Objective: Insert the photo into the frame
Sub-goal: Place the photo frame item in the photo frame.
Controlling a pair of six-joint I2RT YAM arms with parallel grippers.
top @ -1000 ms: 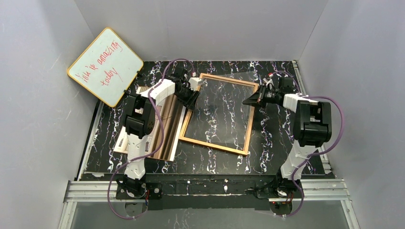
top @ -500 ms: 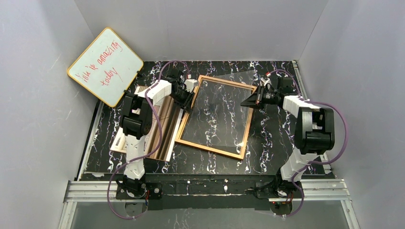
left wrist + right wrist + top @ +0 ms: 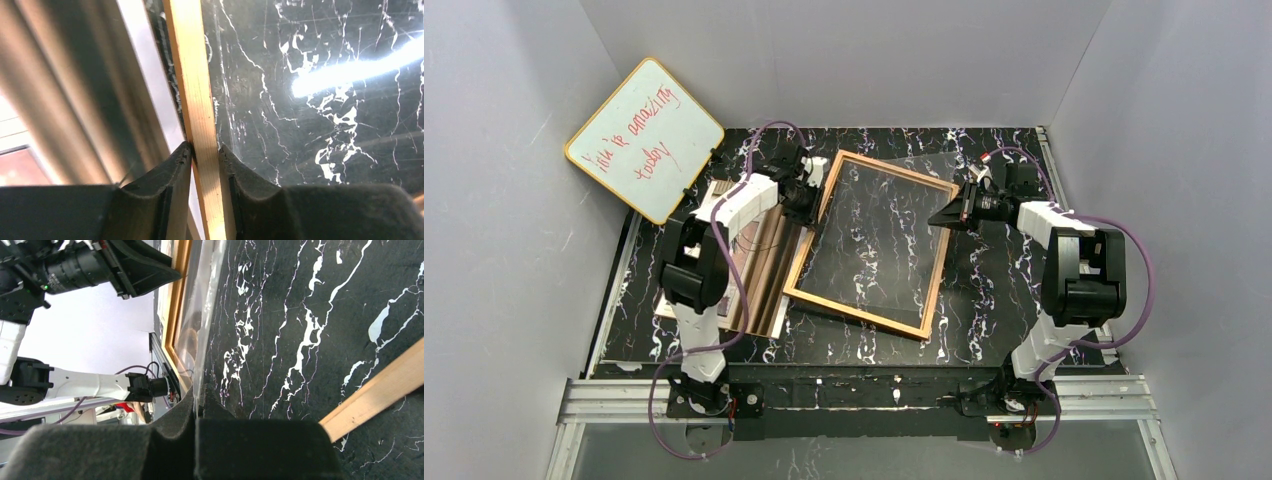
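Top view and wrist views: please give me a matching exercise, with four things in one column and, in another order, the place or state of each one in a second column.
Things:
1. whiteboard
2. photo
3. left hand
4. right hand

Places or states:
A. shut on the edge of the clear pane
B. propped up at the left wall
C. lies flat on the table, left of the frame
D. grips the frame's left wooden rail

Pairs: 1-B, 2-C, 3-D, 4-A
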